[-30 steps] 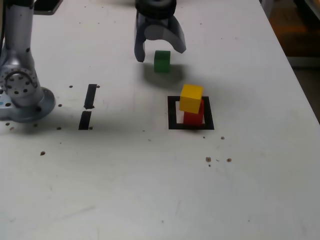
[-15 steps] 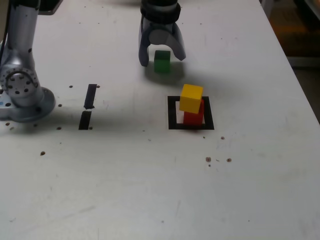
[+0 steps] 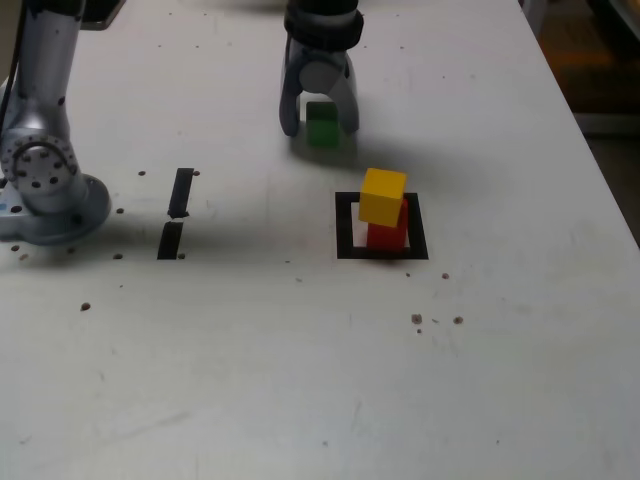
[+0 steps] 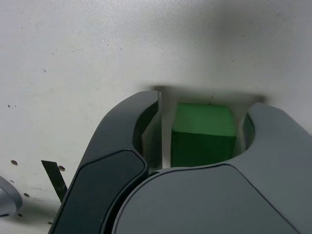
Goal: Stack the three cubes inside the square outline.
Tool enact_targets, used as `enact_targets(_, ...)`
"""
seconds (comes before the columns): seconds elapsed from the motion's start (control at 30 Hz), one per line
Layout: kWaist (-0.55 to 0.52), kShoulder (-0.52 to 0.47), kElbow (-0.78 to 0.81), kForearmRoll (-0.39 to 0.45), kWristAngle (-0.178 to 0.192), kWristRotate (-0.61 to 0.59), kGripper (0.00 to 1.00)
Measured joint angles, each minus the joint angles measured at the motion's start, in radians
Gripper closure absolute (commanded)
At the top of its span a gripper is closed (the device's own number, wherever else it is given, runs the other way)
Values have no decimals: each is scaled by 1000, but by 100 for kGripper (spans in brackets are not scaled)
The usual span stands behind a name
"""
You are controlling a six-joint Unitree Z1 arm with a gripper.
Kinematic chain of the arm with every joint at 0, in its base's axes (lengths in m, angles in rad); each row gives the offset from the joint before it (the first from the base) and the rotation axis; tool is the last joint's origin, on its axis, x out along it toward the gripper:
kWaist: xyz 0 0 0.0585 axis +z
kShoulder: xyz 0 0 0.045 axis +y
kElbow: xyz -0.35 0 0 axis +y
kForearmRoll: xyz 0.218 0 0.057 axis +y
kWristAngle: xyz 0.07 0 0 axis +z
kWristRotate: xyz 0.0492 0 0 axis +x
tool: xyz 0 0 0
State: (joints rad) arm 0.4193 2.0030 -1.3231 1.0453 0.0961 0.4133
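Closing on: the green cube (image 3: 322,124), which sits on the worktop (image 3: 300,380) between the two fingers of the tool (image 3: 320,122), up and toward the exterior view's left from the square outline (image 3: 345,226).
Tool state: narrowed around the green cube; in the wrist view one finger looks to touch the green cube (image 4: 202,134) while a thin strip of pale gap shows on the other side, so a firm hold cannot be confirmed.
Green cube pose: flat on the worktop, not lifted, and seemingly square to the fingers.
Stack so far: the yellow cube (image 3: 383,196) rests on the red cube (image 3: 388,235) inside the square outline, turned slightly off the red one's edges.
Step in hand: judged to be the grasp of the last cube.
Doing it well: both fingers should meet opposite flat faces before any lift, so the cube does not twist or slide.
Lift advice: rising straight and high enough to clear the yellow cube would be wise.
Risk: a skewed hold would make a tilted placement, and the slightly turned yellow top leaves little margin.
Nearby: two short black bars (image 3: 177,212) and the arm's base (image 3: 45,185) lie well apart and are no obstacle.
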Motion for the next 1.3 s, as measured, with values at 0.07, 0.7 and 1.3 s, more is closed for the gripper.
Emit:
enact_targets(0.07,0,0,1,0,0,0,76)
enact_targets(0.7,-184,-195,-167,273,-16,-101,77)
enact_targets(1.3,-563,-252,-293,360,-25,-417,77)
